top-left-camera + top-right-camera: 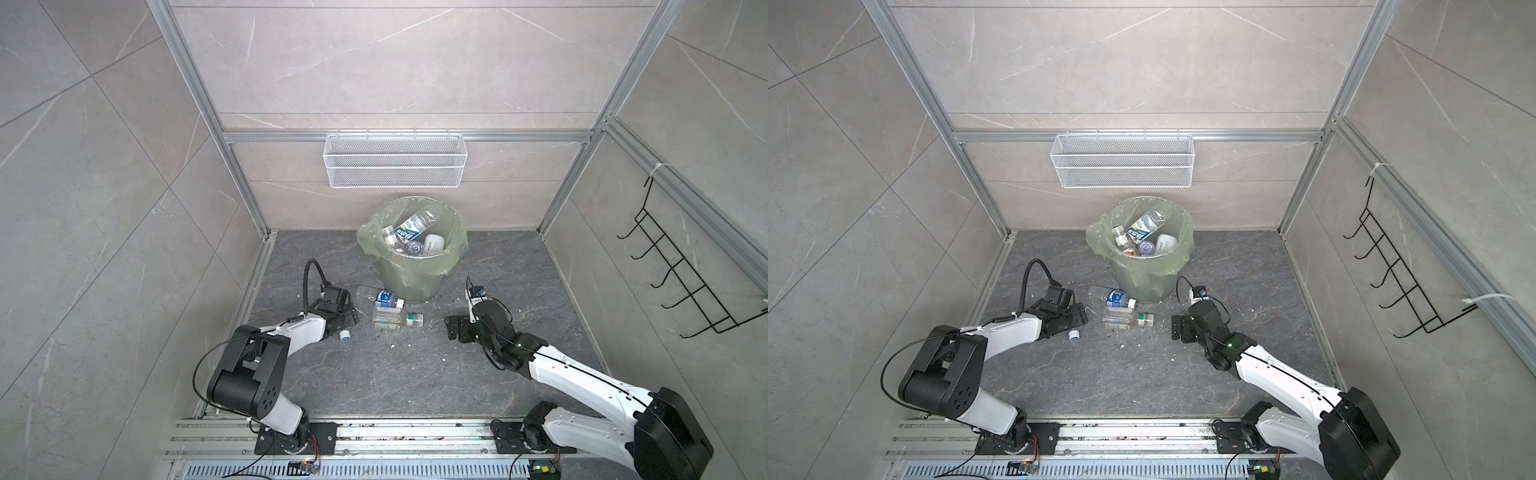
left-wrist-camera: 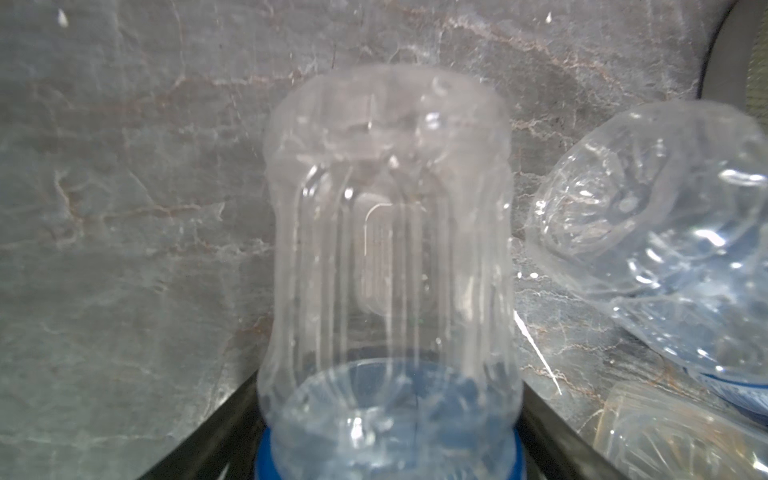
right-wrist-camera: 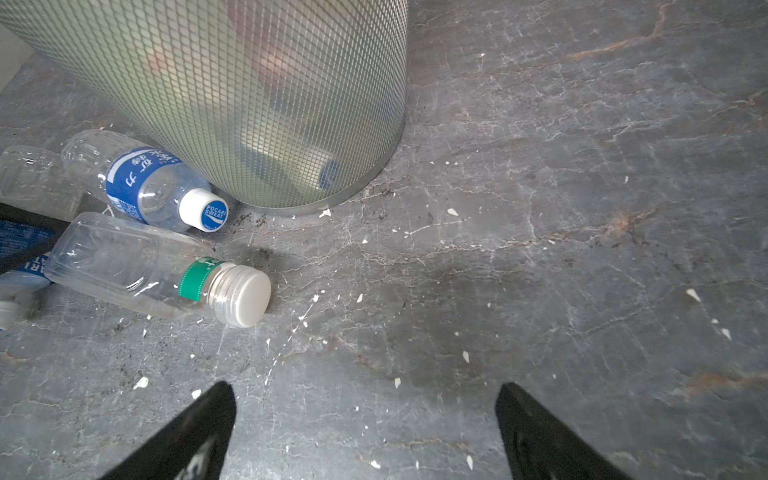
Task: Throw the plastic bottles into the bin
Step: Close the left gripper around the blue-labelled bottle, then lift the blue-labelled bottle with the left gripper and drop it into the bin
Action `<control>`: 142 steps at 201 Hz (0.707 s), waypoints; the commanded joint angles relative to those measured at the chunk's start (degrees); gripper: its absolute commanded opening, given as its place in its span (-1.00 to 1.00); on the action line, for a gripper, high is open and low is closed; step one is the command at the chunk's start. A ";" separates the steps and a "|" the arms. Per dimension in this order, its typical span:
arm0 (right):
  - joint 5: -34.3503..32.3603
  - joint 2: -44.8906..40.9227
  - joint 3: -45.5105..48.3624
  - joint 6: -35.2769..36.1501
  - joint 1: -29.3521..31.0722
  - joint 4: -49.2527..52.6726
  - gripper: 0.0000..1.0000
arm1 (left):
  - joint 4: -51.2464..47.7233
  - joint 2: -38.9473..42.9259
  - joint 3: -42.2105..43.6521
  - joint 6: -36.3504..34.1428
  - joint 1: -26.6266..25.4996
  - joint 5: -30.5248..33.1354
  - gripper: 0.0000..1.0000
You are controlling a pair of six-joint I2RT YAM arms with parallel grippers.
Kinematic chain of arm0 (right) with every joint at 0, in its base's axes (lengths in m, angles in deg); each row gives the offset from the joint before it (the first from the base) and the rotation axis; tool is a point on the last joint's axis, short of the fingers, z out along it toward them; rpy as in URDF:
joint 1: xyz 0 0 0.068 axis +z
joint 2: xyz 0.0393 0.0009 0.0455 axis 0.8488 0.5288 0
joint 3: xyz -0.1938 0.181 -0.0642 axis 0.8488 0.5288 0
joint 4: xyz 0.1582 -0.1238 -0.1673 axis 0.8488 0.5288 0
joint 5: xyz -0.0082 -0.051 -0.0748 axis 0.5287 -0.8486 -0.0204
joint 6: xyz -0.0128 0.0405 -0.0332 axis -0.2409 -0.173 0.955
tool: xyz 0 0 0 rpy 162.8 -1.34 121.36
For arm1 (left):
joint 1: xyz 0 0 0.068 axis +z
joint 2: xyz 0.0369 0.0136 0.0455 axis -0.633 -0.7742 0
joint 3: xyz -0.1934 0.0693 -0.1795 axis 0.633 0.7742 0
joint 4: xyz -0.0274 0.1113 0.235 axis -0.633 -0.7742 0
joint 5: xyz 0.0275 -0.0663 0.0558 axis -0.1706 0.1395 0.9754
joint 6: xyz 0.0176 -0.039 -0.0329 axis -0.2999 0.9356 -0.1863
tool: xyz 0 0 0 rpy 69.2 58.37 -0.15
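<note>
Near rail (image 1: 395, 432) carries both arms (image 1: 582, 374); the right gripper (image 3: 365, 388) stands with jaws wide apart, while the left gripper (image 1: 351, 316) is closing its jaws around a clear bottle (image 2: 390, 249) lying on its side. Between the grippers lie a blue-labelled bottle (image 3: 145, 183) and a green-banded bottle (image 3: 137, 266), and just beyond them the bin (image 1: 409, 278) holds several more bottles (image 1: 409, 230).

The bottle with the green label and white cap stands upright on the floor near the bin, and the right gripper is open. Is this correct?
Not fully. The bottle with the green label does not stand upright: it lies on its side on the floor near the bin, as the right wrist view shows. The right gripper is open, as you say.
</note>
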 commanded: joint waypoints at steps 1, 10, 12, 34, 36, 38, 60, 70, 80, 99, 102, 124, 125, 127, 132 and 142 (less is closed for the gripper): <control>-0.33 0.06 -1.47 0.13 0.18 -0.55 0.99 | 1.39 2.36 0.97 -0.92 0.37 -0.08 0.50; -0.34 -0.02 -1.47 0.14 0.19 -0.55 0.99 | 1.32 3.16 1.23 -1.39 0.37 -0.07 0.44; -0.34 -0.02 -1.46 0.10 0.18 -0.55 1.00 | 1.28 3.32 1.22 -1.55 0.35 -0.07 0.44; -0.28 -0.02 -1.47 0.09 0.19 -0.54 1.00 | 1.41 5.11 1.53 -3.56 0.36 -0.77 0.31; -0.26 -0.02 -1.46 0.09 0.18 -0.53 1.00 | 1.37 5.19 1.54 -3.83 0.32 -0.84 0.30; -0.25 -0.07 -1.46 0.09 0.18 -0.53 0.99 | 1.34 5.34 1.59 -4.01 0.36 -0.92 0.29; -0.17 -0.29 -1.47 0.11 0.18 -0.38 1.00 | 1.24 7.18 1.97 -6.20 0.37 -1.94 0.20; -0.16 -0.50 -1.50 0.10 0.18 -0.39 0.99 | 1.34 8.26 2.54 -7.17 0.33 -2.89 0.17; -0.16 -0.64 -1.45 0.12 0.18 -0.30 0.99 | 1.59 9.63 3.17 -7.85 0.29 -4.08 0.15; -0.08 -0.90 -1.35 0.01 0.18 -0.32 1.00 | 2.17 13.09 4.88 -8.65 0.24 -6.76 0.14; -0.03 -0.90 -1.37 0.00 0.18 -0.32 0.99 | 2.21 13.71 5.12 -8.73 0.28 -7.07 0.14; 0.41 -1.50 -1.27 -0.09 0.18 -0.13 1.00 | 2.87 18.32 7.38 -10.34 0.23 -10.55 0.12; 0.43 -1.55 -1.23 -0.09 0.18 -0.12 1.00 | 2.85 18.48 7.43 -10.42 0.21 -10.72 0.11; 0.44 -1.62 -1.26 -0.09 0.18 -0.12 1.00 | 2.94 19.01 7.63 -10.56 0.26 -10.95 0.11; 0.52 -1.81 -1.21 -0.08 0.22 -0.14 0.99 | 3.07 20.25 8.13 -11.05 0.22 -11.86 0.10; 0.52 -2.20 -1.15 -0.09 0.18 -0.13 0.99 | 3.40 22.89 9.20 -12.08 0.04 -13.50 0.09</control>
